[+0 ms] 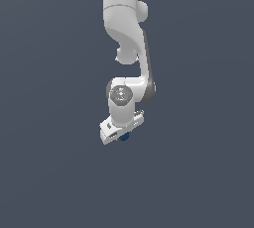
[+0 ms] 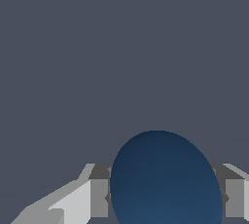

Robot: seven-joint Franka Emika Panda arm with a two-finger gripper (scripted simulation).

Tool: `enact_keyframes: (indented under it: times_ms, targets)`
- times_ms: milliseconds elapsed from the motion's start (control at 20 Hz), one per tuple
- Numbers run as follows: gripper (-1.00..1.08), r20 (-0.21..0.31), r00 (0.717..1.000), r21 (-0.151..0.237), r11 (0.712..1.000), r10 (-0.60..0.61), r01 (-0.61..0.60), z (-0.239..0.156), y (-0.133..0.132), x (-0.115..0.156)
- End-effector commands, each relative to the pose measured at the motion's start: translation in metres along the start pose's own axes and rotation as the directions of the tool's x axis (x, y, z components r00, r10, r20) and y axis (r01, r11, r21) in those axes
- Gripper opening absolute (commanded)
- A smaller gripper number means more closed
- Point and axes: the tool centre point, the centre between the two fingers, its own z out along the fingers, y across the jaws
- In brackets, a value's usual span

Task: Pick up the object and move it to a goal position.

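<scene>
The object, a small dark blue ball (image 2: 165, 179), fills the space between my two grey fingers (image 2: 99, 197) in the wrist view. Their pads press against its two sides. In the exterior view only a sliver of the ball (image 1: 124, 137) shows, peeking out under the tilted white gripper (image 1: 122, 136), which hides most of it. The gripper is shut on the ball. No goal marker shows in either view.
The white arm (image 1: 126, 28) comes down from the top of the exterior view to the wrist (image 1: 120, 95). Plain dark grey-blue ground (image 1: 198, 172) lies all around it.
</scene>
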Motion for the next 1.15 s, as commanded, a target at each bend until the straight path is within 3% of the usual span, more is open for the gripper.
enact_keyframes:
  times_ms: [0,650,1100]
  targets:
    - [-1.00,-0.001,1.000,0.000,1.000,-0.001,0.001,-0.001,-0.022,0.000]
    - [-1.00,-0.002,1.000,-0.001,1.000,-0.002,0.002,-0.006,-0.144,-0.002]
    - [-1.00,-0.002,1.000,-0.001,1.000,-0.002,0.002,-0.007,-0.175,-0.001]
